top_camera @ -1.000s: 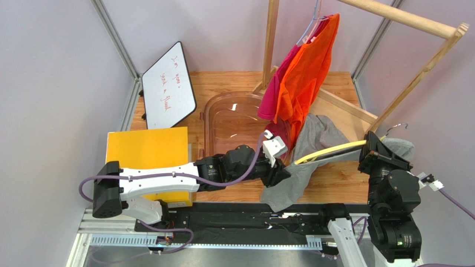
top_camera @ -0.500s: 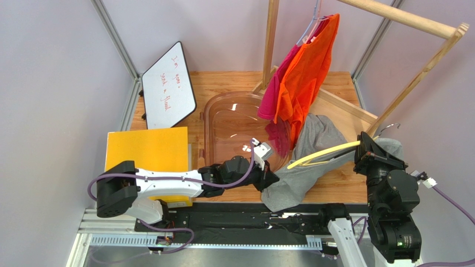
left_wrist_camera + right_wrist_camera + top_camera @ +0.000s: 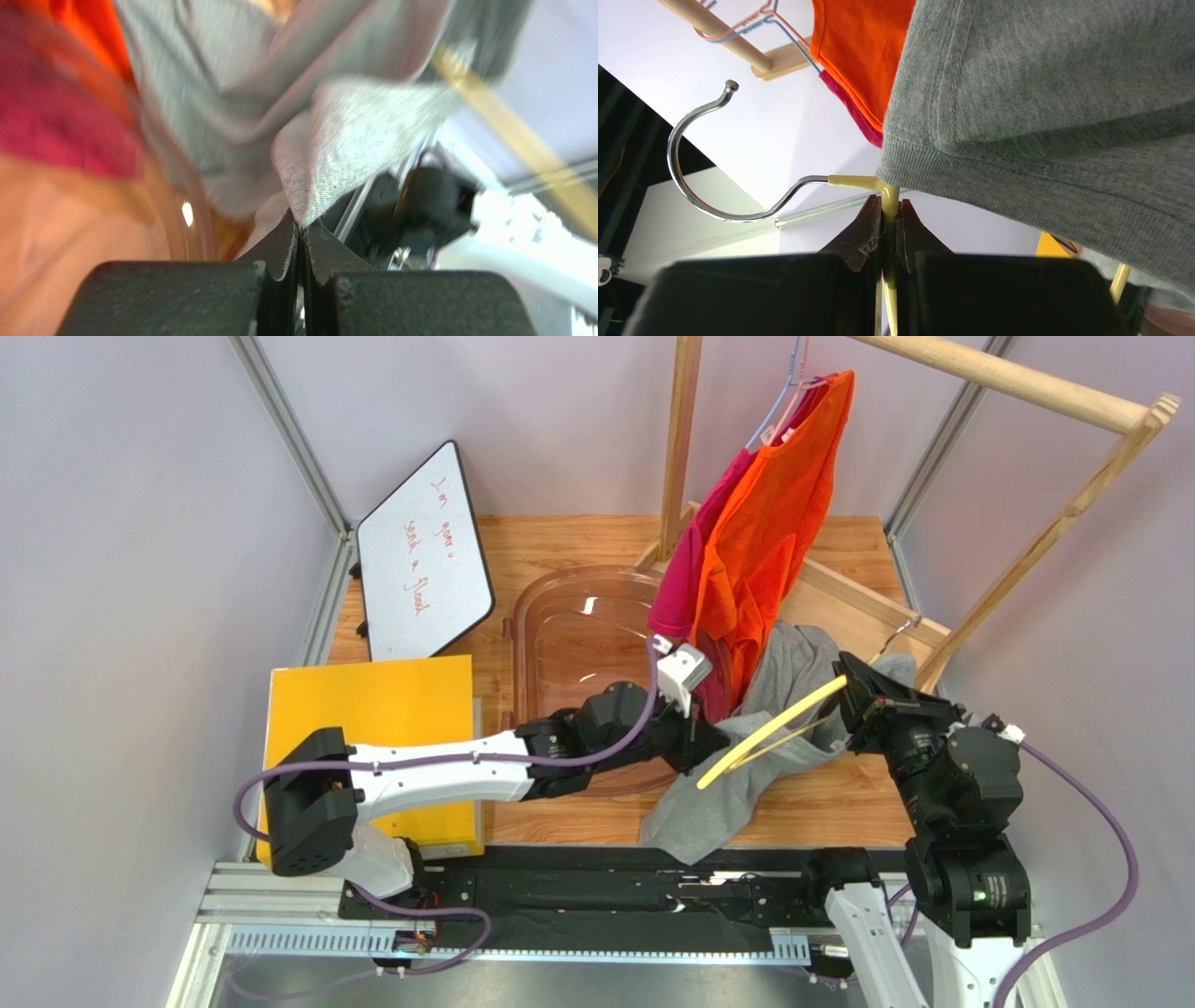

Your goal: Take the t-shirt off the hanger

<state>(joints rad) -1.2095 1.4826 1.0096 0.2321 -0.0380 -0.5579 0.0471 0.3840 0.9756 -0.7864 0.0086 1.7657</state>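
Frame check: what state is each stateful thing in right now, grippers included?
wooden rack, standing upright
orange shirt, hanging on it
pink shirt, hanging on it
yellow hanger, off the rack, tilted
grey t-shirt, collar still round the hanger's neck
left gripper, shut on grey t-shirt
right gripper, shut on yellow hanger
whiteboard, written on in red

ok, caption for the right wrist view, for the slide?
Right gripper shut on the yellow hanger just below its metal hook, grey t-shirt collar bunched alongside.
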